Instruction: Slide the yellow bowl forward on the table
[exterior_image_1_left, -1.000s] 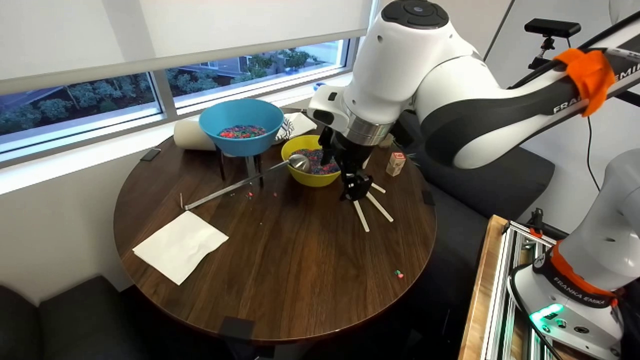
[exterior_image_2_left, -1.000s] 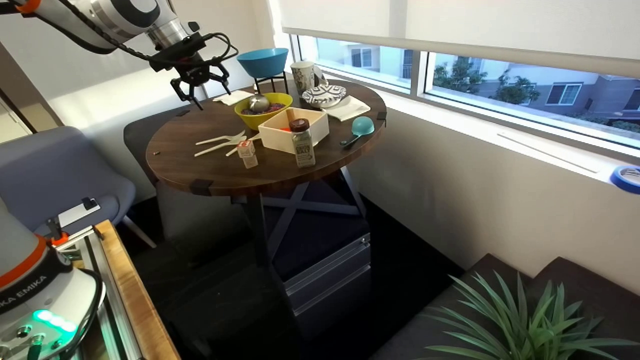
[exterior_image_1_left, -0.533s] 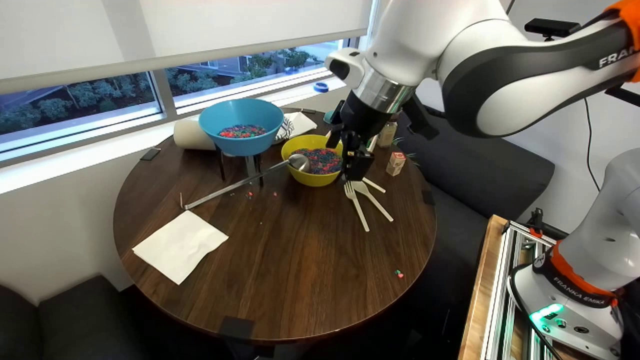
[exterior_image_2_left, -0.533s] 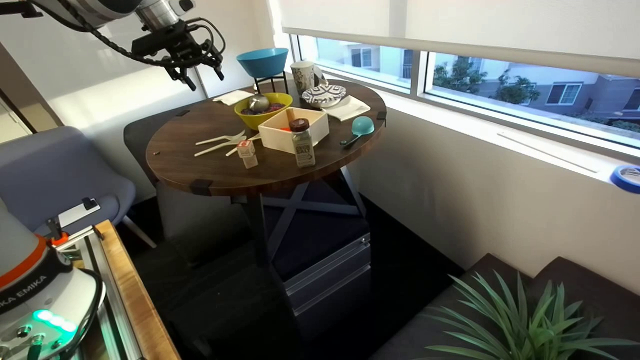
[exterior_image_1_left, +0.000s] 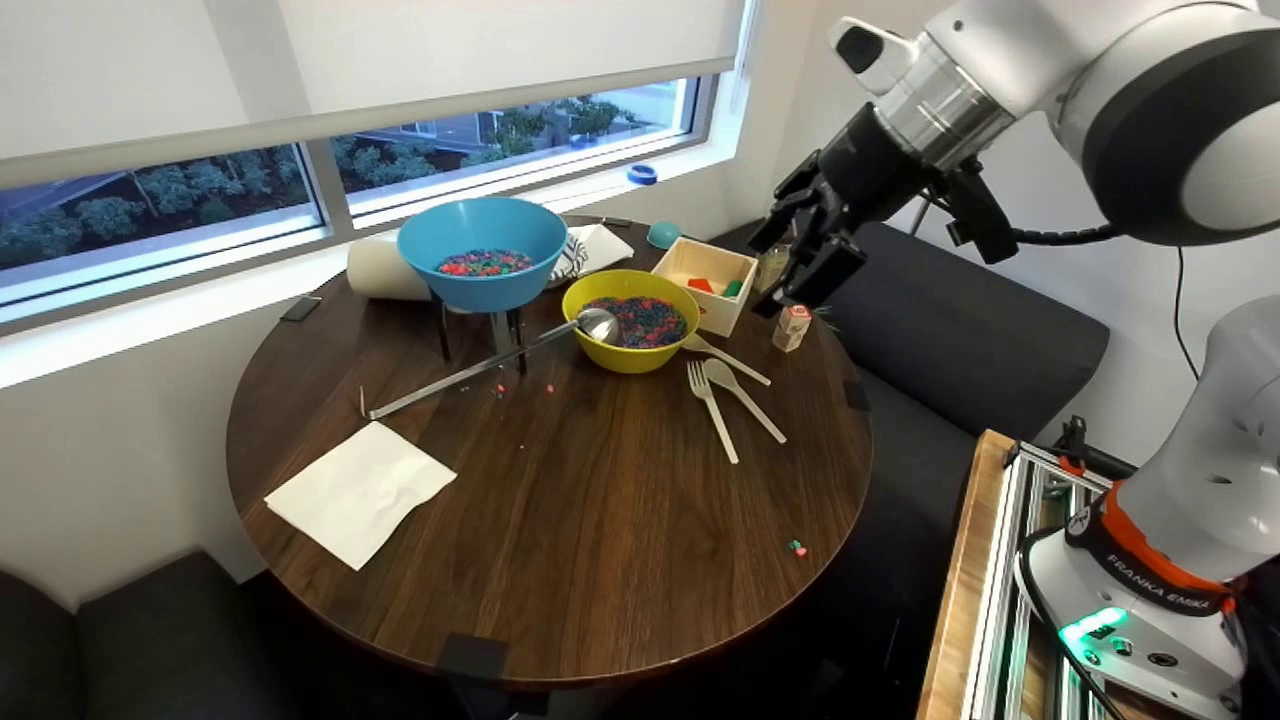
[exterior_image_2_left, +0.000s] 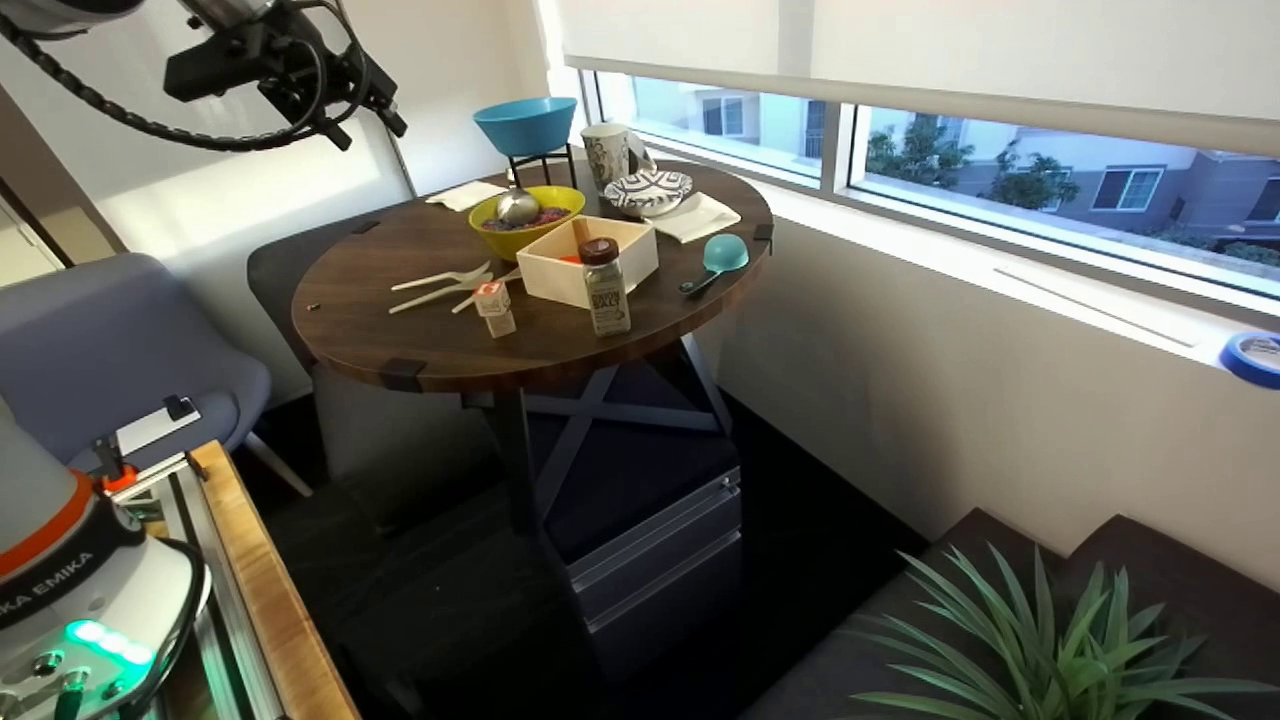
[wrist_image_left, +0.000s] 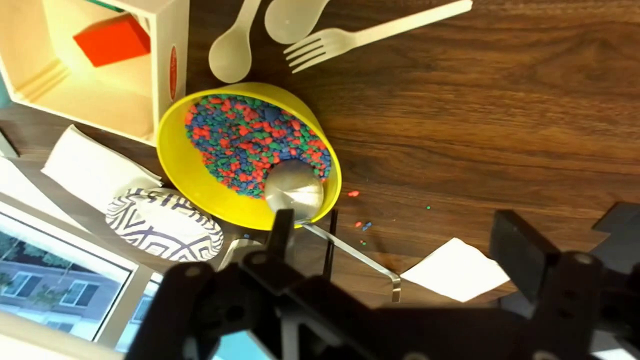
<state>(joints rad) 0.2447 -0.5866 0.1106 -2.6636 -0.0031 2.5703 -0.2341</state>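
Observation:
The yellow bowl (exterior_image_1_left: 625, 360) stands upright on the round dark-brown table (exterior_image_1_left: 600, 540), holding small red, blue and green pieces. It also shows in an exterior view (exterior_image_2_left: 505, 243) and in the wrist view (wrist_image_left: 182, 160). A metal ladle (exterior_image_1_left: 470, 374) rests with its cup in the bowl and its handle out over the table. My gripper (exterior_image_1_left: 763, 274) is open and empty, raised in the air away from the bowl, on the wooden box's side. In an exterior view, the gripper (exterior_image_2_left: 372, 136) hangs above the table near its edge. Its spread fingers (wrist_image_left: 397, 232) frame the ladle handle and napkin.
A wooden box (exterior_image_1_left: 718, 318) stands right against the yellow bowl. Plastic cutlery (exterior_image_1_left: 713, 412) and a small carton (exterior_image_1_left: 791, 328) lie near. A blue bowl (exterior_image_1_left: 490, 290) sits on a stand. A napkin (exterior_image_1_left: 360, 490), salt bottle (exterior_image_2_left: 606, 290) and teal scoop (exterior_image_2_left: 725, 252) are on the table.
My gripper has moved up and away from the yellow bowl, toward the robot base side, uncovering the wooden box and cutlery. The bowl and ladle have not moved.

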